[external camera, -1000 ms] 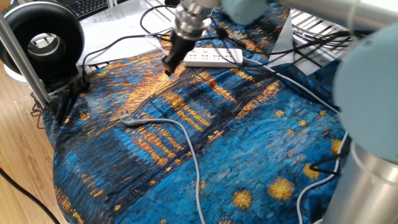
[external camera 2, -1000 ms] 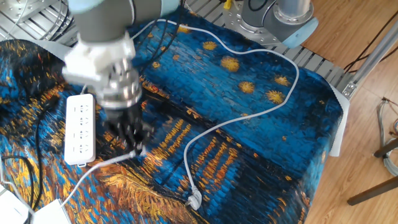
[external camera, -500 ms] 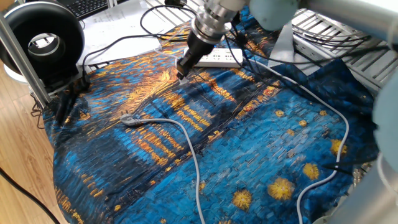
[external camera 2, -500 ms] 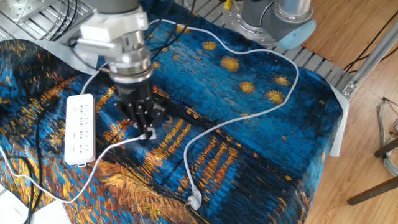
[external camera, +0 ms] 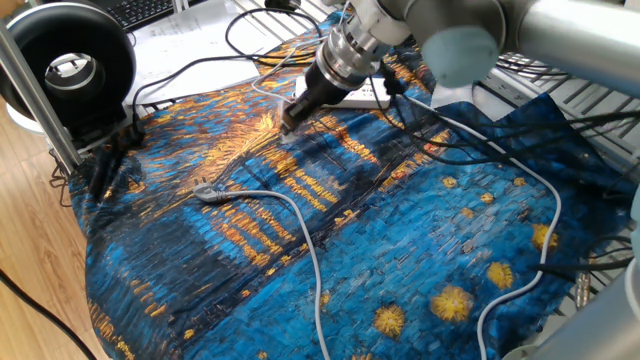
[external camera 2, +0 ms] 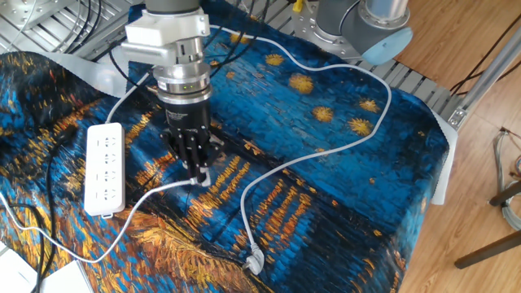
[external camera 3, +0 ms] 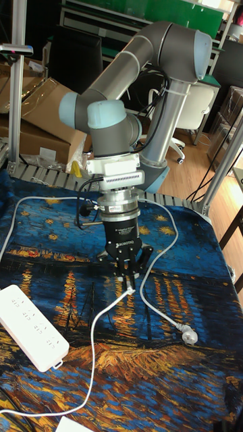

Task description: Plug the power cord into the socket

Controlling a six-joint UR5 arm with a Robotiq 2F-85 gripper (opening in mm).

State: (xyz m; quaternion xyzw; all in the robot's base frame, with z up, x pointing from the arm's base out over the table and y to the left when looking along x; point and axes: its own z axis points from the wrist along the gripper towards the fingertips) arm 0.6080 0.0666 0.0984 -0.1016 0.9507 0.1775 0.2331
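**Gripper holding the thin white cord's plug beside the power strip**

The gripper (external camera 2: 198, 173) pointed down at the blue-and-gold painted cloth (external camera 2: 326, 155), its fingers clamped on the small pale plug end of the power cord (external camera 2: 138, 213). In the tall fixed view the plug (external camera 3: 130, 288) showed just under the fingertips, with the thin white cable trailing from it down and to the left across the cloth toward the lower edge of the picture. Whether the plug tip touched the cloth could not be made out.

The socket (external camera 2: 105, 169), a long white power strip with four outlet groups facing up, lay flat on the cloth just beside the gripper and apart from it. In the one fixed view the strip (external camera: 365, 97) was mostly hidden behind the arm's wrist, and the gripper (external camera: 290, 119) sat low over the cloth in front of it.

A thicker grey cable (external camera 2: 326, 150) curved across the cloth on the other side of the gripper, ending in a grey plug (external camera 2: 254, 262) near the cloth's edge, well apart from the strip. Black cables (external camera: 250, 40) lay behind the cloth.
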